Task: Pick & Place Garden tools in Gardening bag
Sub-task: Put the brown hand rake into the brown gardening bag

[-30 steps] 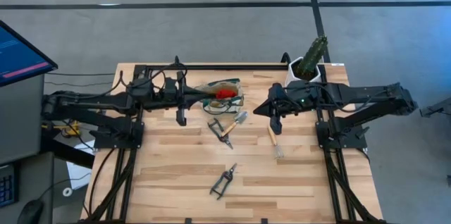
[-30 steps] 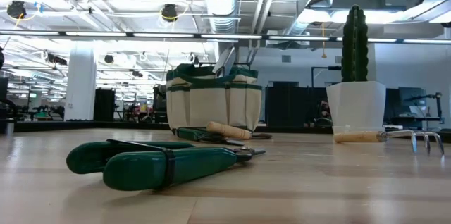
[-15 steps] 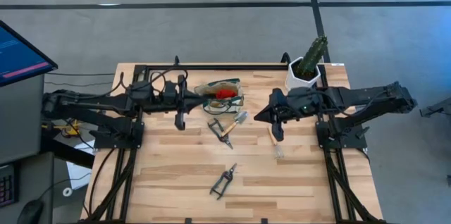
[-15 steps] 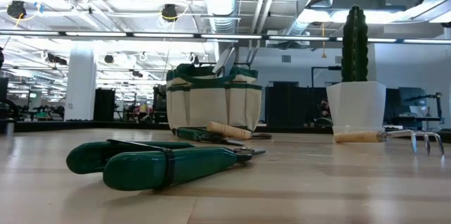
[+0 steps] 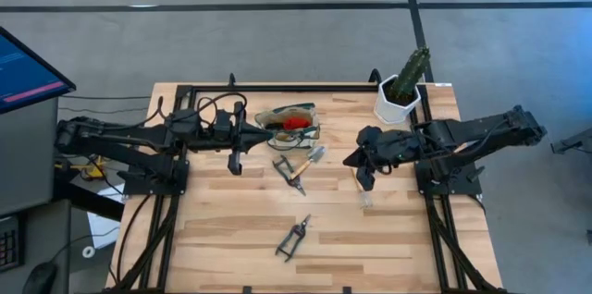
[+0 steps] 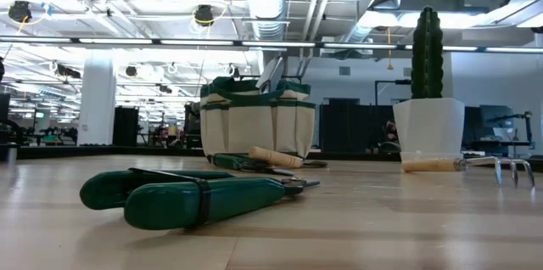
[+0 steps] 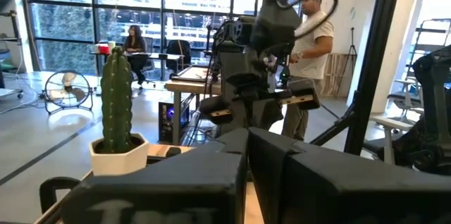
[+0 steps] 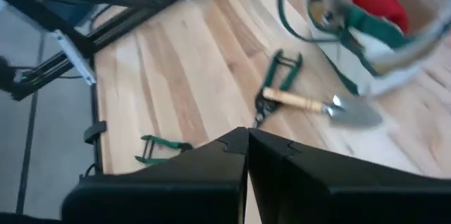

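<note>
The cream gardening bag [image 5: 294,120] with green trim stands at the table's far middle, a red-headed tool [image 5: 295,123] inside it. On the table in front of it lie a wooden-handled trowel [image 5: 309,159] and green-handled shears [image 5: 283,165]. A second pair of shears [image 5: 293,238] lies nearer the front edge. A wooden-handled hand rake [image 5: 362,190] lies partly under my right gripper [image 5: 351,159], which hovers shut above the table and holds nothing. My left gripper [image 5: 266,130] is shut and empty, held level just left of the bag.
A white pot with a green cactus [image 5: 403,91] stands at the far right corner, behind my right arm. Bare wood lies along the near edge on both sides of the front shears. A person [image 7: 310,48] stands in the room beyond the table.
My right gripper has swung toward the table's near edge, tipped farther downward and rolled, staying shut. It now hangs over the rake's handle. The tools and the bag have stayed where they were.
</note>
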Robot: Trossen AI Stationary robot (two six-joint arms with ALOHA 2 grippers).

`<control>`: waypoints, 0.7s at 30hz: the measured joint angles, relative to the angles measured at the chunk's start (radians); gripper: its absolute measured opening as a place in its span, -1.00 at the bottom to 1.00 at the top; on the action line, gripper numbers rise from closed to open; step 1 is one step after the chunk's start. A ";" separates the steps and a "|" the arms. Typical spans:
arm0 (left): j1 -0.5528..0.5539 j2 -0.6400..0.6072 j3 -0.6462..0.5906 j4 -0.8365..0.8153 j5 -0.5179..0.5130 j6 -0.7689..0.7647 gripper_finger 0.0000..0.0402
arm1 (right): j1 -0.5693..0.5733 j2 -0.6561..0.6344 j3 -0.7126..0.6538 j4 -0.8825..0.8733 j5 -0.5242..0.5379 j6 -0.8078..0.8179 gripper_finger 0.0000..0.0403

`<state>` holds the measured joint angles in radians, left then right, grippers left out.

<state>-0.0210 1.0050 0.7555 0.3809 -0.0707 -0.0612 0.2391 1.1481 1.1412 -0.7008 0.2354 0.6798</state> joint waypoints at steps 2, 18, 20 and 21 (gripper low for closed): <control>-0.003 0.000 0.000 0.000 -0.007 0.000 -0.99 | 0.014 0.000 0.000 -0.032 0.015 0.067 -1.00; -0.003 0.000 0.000 0.000 -0.011 0.000 -0.99 | 0.114 0.005 0.000 -0.303 0.024 0.628 -1.00; -0.003 0.000 0.000 0.000 -0.011 0.000 -0.99 | 0.123 0.005 0.000 -0.334 0.017 0.676 -1.00; -0.003 0.000 0.000 0.000 -0.011 0.000 -0.99 | 0.129 0.005 0.000 -0.344 0.015 0.694 -1.00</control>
<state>-0.0242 1.0050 0.7555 0.3809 -0.0817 -0.0612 0.3680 1.1526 1.1412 -1.0448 0.2503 1.3737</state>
